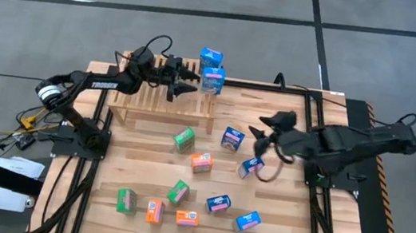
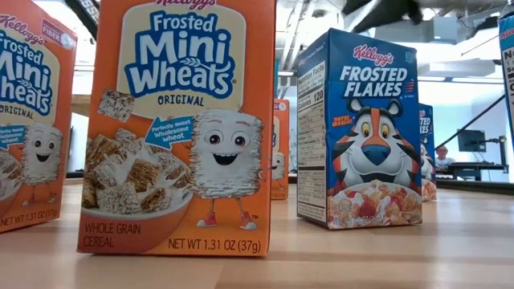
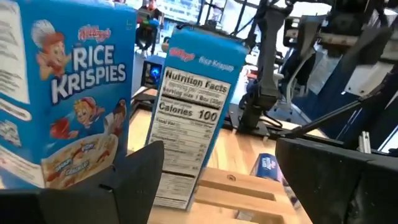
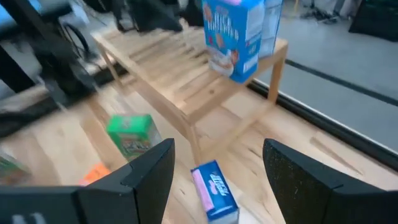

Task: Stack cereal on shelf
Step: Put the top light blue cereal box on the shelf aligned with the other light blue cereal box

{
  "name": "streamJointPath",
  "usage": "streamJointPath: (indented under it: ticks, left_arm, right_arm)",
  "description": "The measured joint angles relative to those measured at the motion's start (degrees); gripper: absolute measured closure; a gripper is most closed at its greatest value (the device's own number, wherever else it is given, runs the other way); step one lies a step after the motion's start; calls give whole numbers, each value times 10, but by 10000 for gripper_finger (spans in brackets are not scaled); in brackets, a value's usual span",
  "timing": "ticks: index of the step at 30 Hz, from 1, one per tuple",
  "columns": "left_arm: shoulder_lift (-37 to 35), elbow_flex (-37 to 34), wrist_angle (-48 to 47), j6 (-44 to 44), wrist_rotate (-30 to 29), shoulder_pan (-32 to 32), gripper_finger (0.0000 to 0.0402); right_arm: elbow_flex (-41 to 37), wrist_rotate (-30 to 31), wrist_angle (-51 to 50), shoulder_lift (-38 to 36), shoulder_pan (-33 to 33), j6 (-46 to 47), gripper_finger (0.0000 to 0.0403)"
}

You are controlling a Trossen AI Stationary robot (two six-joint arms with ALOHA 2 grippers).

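Placement step: left pincer (image 1: 189, 81) spread beside two blue boxes (image 1: 213, 69) on the shelf (image 1: 163, 101); right pincer (image 1: 257, 140), spread, must next move over to the shelf.

surface (image 1: 282, 223): light plank top carrying the shelf and loose cereal boxes
shelf (image 1: 153, 103): slatted wooden rack at the far left
on shelf: two blue boxes (image 1: 211, 69), upright
on surface: blue, green, orange boxes (image 1: 200, 162), scattered
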Motion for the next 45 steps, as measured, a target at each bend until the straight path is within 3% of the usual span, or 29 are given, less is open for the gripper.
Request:
streamJointPath:
  ticks: [3,8,12,16,23,28,45]
  left_arm:
    - [-46,0,-62,26,-3,7,102]
    - [-135,0,-222,117,-63,23,102]
    - [-203,0,-308,140,-91,28,102]
    - [-263,0,-356,146,-110,27,102]
    - [-348,0,-423,141,-130,27,102]
    - [-384,0,-459,141,-146,27,102]
    - [-405,0,-499,129,-157,27,102]
  right_arm:
    - [0,-24,58,44,-35,-58,133]
    - [0,-65,144,107,-99,-142,133]
    - [0,-108,215,139,-161,-197,134]
    - [1,-220,286,168,-225,-232,148]
    - [0,-259,318,236,-289,-243,187]
    - [0,-308,382,282,-307,-262,210]
    - [26,-328,401,303,-318,-304,263]
